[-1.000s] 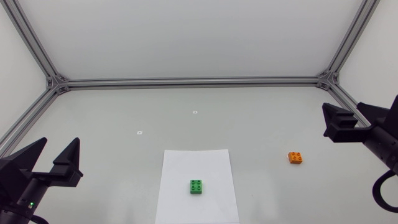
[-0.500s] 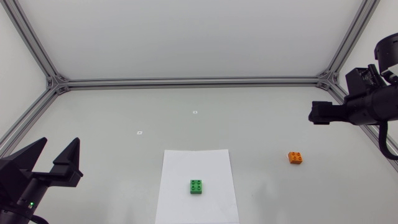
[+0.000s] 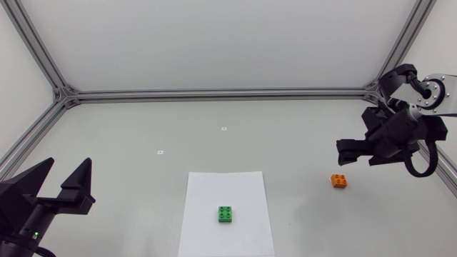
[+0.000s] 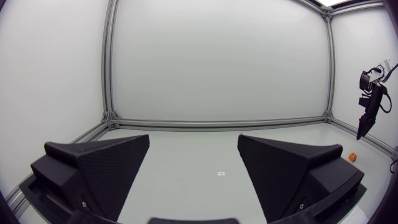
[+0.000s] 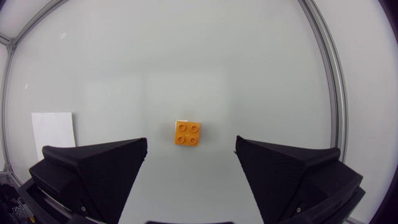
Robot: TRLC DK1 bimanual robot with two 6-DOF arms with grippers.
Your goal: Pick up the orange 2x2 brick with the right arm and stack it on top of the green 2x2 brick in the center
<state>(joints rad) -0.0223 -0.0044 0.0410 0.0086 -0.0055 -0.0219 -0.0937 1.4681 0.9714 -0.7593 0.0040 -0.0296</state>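
Robotics test lab, by every sign: plain white panel walls [image 3: 214,43] held in a silver aluminium-profile frame [image 3: 214,93], boxing in a pale-grey tabletop [image 3: 300,143] with a white paper sheet [image 3: 207,193] and tiny white square tags [image 3: 223,128], too small to make out; silver-grey, black-jointed robot arm [image 3: 432,91] at the right edge.

Orange brick [image 3: 339,180] and green brick [image 3: 226,213], both plain. The sheet [image 3: 214,189] is white, the table [image 3: 285,128] pale grey, the left hand [image 3: 68,168] and right hand [image 3: 345,153] matte black.
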